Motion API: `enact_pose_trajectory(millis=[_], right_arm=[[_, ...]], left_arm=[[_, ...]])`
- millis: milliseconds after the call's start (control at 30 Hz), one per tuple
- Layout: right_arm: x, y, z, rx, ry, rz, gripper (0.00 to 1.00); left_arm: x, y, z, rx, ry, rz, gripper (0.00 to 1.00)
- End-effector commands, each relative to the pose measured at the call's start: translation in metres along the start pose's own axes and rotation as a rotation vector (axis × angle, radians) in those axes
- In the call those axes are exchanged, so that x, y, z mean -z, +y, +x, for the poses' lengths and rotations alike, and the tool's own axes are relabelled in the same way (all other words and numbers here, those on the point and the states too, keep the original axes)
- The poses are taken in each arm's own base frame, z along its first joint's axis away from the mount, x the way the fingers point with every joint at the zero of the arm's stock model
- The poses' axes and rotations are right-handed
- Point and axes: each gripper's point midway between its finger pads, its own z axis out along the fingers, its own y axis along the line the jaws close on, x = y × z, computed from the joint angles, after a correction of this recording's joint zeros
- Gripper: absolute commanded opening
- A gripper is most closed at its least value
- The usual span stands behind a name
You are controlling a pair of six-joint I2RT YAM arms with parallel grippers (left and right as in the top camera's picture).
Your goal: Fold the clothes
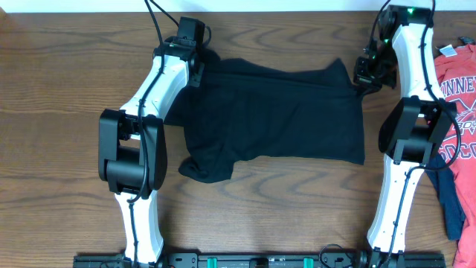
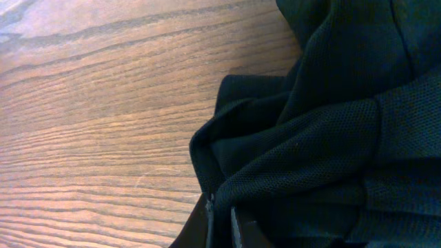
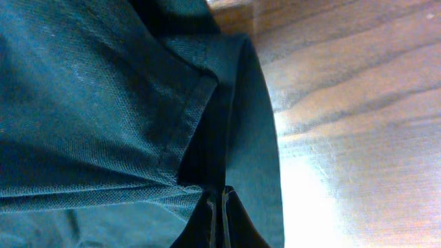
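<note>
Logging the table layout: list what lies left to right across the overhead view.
From the left: left arm → black T-shirt → right arm → red T-shirt. The navy garment overlaps the red one, so it is left out.

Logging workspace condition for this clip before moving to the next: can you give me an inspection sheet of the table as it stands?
Surface: wooden table, no spills or damage seen.
Job's things: black T-shirt spread out, near-left sleeve bunched.
Clutter: red T-shirt and navy garment at the right edge, apart from the black T-shirt.
Grippers: left gripper and right gripper both shut on the black T-shirt's far corners.
Cables: black cables run along both arms.
Surroundings: black base rail at the near edge.
</note>
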Motion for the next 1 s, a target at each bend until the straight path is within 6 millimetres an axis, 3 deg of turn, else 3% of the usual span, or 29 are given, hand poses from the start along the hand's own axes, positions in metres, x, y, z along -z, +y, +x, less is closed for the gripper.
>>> enact_pose_trajectory(millis=[0,167,367,567,833,967], right_arm=[[0.002,-0.025,-0.009,-0.034,-0.038,0.088,0.01],[0.005,-0.026,-0.035,-0.038,-0.141,0.069,0.01],[0.02,-0.012,-0.088,-0.047,-0.354,-0.066,0.01],[0.058,0.032,-0.135,0.006,-0.572,-0.313,0.01],[0.1,0.04,-0.167,0.03,-0.762,-0.372,0.01],[0.132,0.039,-0.179,0.064,-0.87,-0.373,0.01]], left_arm=[[-0.016,0.027,0.017,0.028,0.063,-0.091,0.06],[-0.016,0.027,0.018,0.026,0.067,-0.09,0.06],[-0.016,0.027,0.018,0.026,0.067,-0.09,0.06],[-0.016,0.027,0.018,0.026,0.067,-0.09,0.06],[-0.016,0.027,0.018,0.027,0.067,-0.09,0.06],[-0.016,0.027,0.018,0.027,0.067,-0.09,0.06]])
